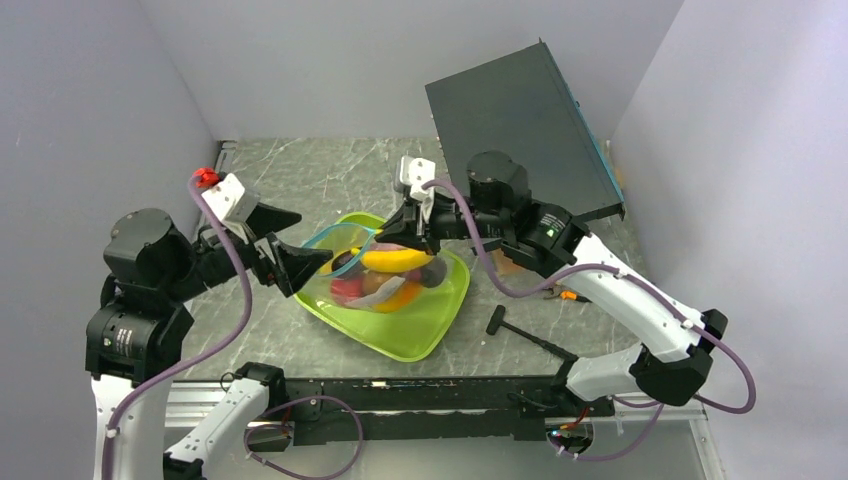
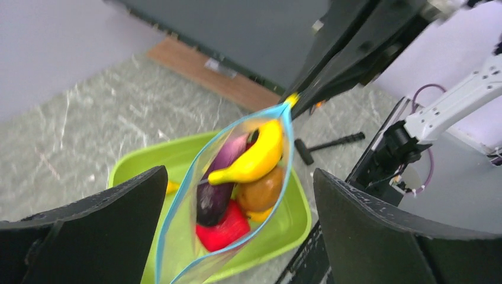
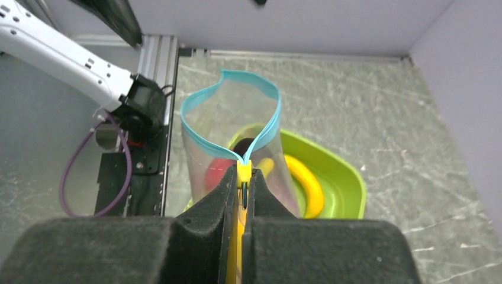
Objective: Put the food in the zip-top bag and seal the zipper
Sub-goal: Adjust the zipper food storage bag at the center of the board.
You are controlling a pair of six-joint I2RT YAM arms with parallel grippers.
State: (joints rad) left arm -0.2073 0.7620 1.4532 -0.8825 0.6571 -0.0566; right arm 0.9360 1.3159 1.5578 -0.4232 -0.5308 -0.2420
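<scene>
The zip-top bag (image 1: 365, 280) hangs upright over the lime-green tray, its mouth open in a loop. The blue zipper (image 3: 231, 80) rims the mouth. My right gripper (image 3: 243, 177) is shut on the zipper's yellow slider (image 3: 244, 170) at the bag's far end and holds it up. My left gripper (image 2: 237, 236) is open, one finger on each side of the bag's near end, not touching it. Inside the bag lie a yellow banana (image 2: 257, 155), a dark purple piece (image 2: 214, 192), a brown piece (image 2: 264, 190) and a red piece (image 2: 228, 229). Another yellow piece (image 2: 171, 188) lies in the tray.
The lime-green tray (image 1: 425, 330) sits at the table's middle. A black flat box (image 1: 520, 115) leans at the back right. A black T-shaped tool (image 1: 525, 332) and a small orange object (image 1: 566, 295) lie to the right of the tray. Grey walls close in on three sides.
</scene>
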